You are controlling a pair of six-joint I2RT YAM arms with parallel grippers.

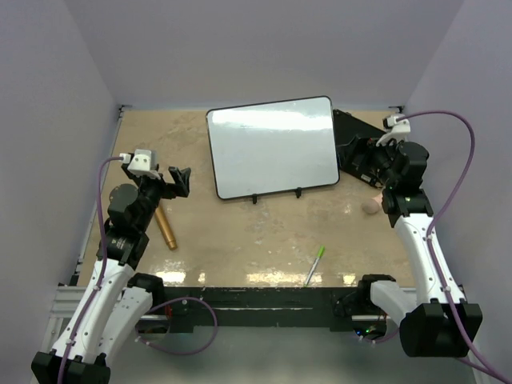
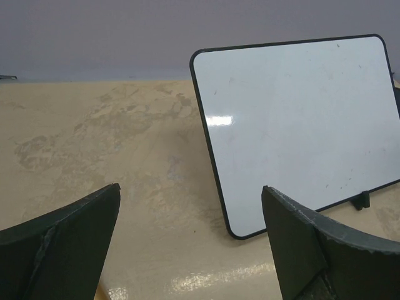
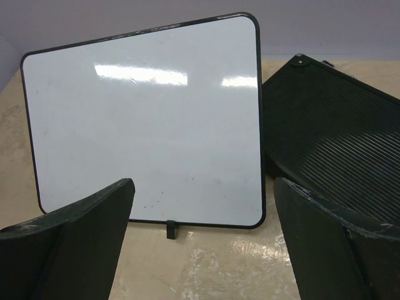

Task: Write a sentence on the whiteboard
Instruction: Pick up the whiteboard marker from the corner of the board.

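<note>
Glossy rounded whiteboard [image 1: 272, 146], ribbed flat black board [image 3: 337, 150]

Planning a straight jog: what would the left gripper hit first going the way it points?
Probably the whiteboard, near its left edge; the open left gripper may meet the table first, depth unclear.

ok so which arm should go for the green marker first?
Right, probably. The green marker lies on the table right of centre, nearer the right gripper than the left gripper. Both are open and empty.
</note>
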